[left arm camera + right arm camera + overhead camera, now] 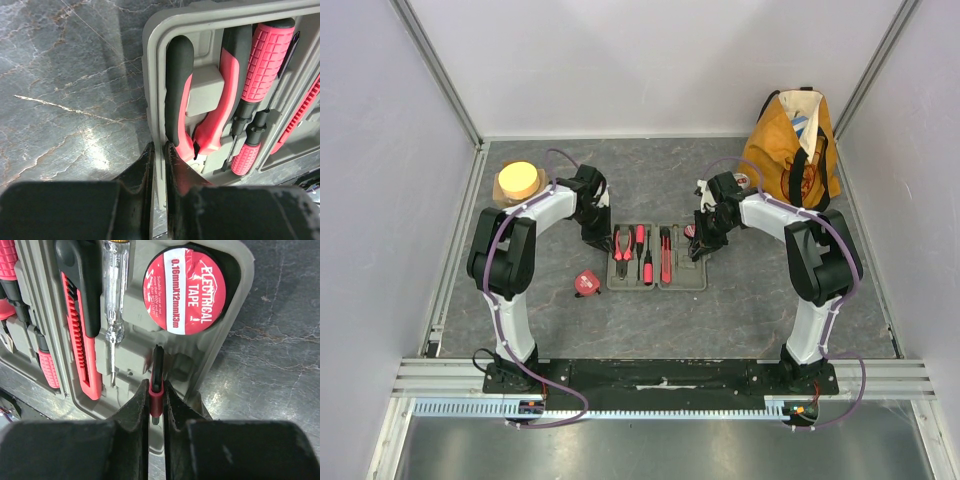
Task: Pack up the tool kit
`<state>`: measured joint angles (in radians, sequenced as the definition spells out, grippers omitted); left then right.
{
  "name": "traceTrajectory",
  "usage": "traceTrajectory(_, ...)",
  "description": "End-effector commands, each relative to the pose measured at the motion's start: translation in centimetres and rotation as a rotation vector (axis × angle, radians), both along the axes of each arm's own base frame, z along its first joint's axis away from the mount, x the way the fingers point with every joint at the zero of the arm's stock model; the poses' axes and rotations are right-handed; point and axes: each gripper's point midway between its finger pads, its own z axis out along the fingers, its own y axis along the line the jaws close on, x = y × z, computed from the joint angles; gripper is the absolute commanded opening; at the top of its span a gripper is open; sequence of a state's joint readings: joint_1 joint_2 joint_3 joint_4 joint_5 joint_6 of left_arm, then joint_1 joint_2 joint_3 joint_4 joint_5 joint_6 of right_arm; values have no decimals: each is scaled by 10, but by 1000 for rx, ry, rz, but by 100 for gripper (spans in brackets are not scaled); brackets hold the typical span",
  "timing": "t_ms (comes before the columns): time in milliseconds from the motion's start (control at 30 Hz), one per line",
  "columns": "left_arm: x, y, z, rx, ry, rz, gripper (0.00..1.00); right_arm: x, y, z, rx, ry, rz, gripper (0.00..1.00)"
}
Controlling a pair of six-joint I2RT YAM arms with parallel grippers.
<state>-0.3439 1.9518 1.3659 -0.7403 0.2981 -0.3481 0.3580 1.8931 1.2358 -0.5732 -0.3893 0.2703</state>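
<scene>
Right wrist, lower middle: right gripper [158, 390] jaws pinching small red-black tool [157, 371] over case [135, 305] for seating; left gripper [159, 147] jaws clamping rim, probably steadying.

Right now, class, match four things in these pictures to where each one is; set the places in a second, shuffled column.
1 tape measure
2 tote bag
3 electrical tape
4 small red-and-black tool

A pinched in the right hand
B far right on the table
C on the table, left of the case
D round pocket in the case

Pairs: 1-C, 2-B, 3-D, 4-A
</scene>
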Motion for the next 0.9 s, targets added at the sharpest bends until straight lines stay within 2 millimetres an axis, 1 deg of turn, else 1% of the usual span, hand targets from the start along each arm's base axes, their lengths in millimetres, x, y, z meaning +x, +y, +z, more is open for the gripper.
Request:
traceTrajectory(0,6,-21,4,-99,0,17,14,8,13,4,38,-25,-7,16)
traceTrajectory(133,6,-26,4,-133,17,22,14,7,16,2,49,-19,-26,26)
traceTrajectory(233,6,-27,4,-139,24,25,14,6,16,0,51,-16,-40,27)
traceTrajectory(300,7,-24,3,-134,24,38,14,5,14,-1,36,-15,-51,30)
traceTrajectory(467,9,-20,3,-125,24,60,14,7,3,4,-18,-31,-82,45)
traceTrajectory(567,10,-19,3,-122,22,67,14,10,-2,10,-51,-48,-94,52)
traceTrajectory(633,10,-18,2,-119,26,74,14,14,-5,16,-70,-61,-103,54)
traceTrajectory(733,11,-15,1,-112,27,86,14,14,-12,21,-114,-51,-114,57)
traceTrajectory(867,13,-14,0,-112,30,97,14,14,-26,26,-189,-62,-147,58)
